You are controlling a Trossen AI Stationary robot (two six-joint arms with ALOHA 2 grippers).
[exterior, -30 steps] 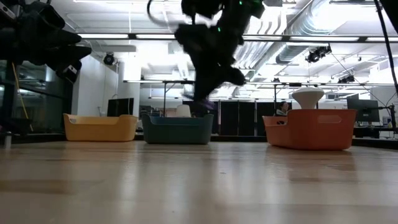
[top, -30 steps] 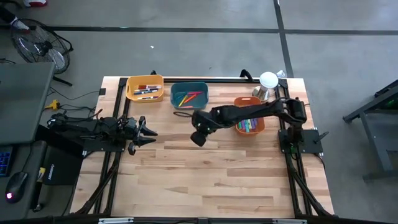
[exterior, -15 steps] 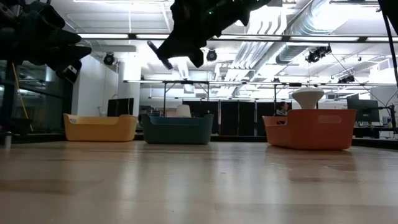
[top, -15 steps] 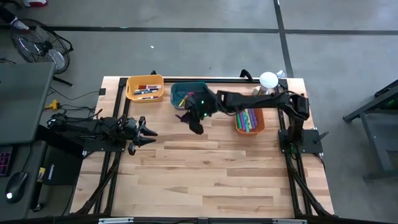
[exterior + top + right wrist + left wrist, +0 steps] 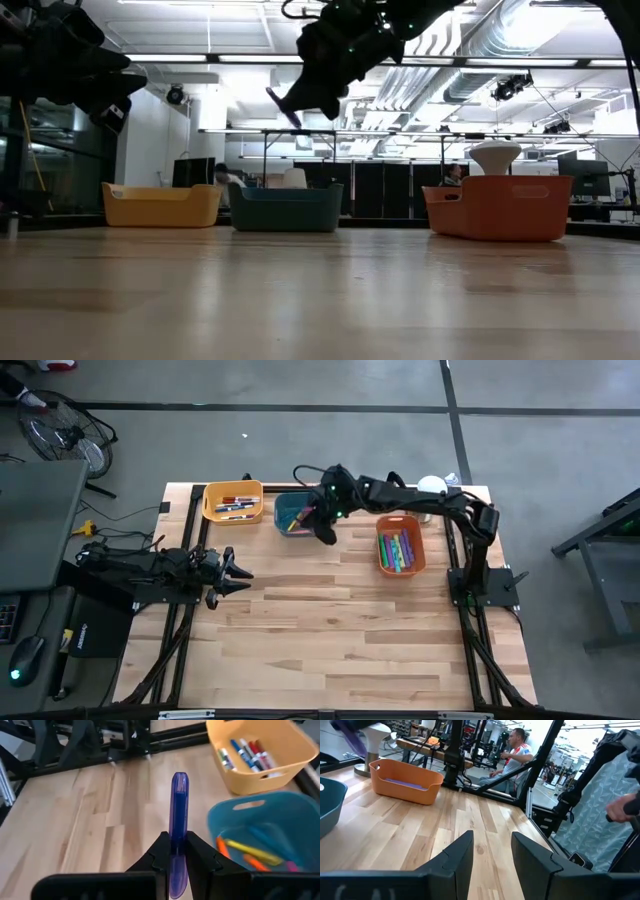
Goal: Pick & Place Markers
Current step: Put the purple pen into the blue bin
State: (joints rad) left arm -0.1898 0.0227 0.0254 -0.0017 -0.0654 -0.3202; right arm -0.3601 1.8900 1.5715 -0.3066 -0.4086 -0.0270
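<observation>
3 bins stand in a row along the far edge of the wooden table (image 5: 330, 630): a yellow bin (image 5: 233, 501) on the left, a teal bin (image 5: 291, 514) in the middle and an orange bin (image 5: 401, 545) on the right, the orange one set a little nearer than the others. The right arm reaches across from its base at the table's right side, so that the right gripper (image 5: 324, 526) hangs over the near right corner of the teal bin, its 2 fingers pinched on a purple marker (image 5: 178, 826) that sticks out beyond the tips. The left gripper (image 5: 233, 571) waits well above the table at the table's left side, fingers spread apart with bare wood between them. Loose markers lie in all 3 bins: red, blue and white ones in the yellow bin, orange and yellow ones in the teal bin, a mixed bunch in the orange bin. A white round-topped object (image 5: 432, 488) stands just behind the orange bin.
</observation>
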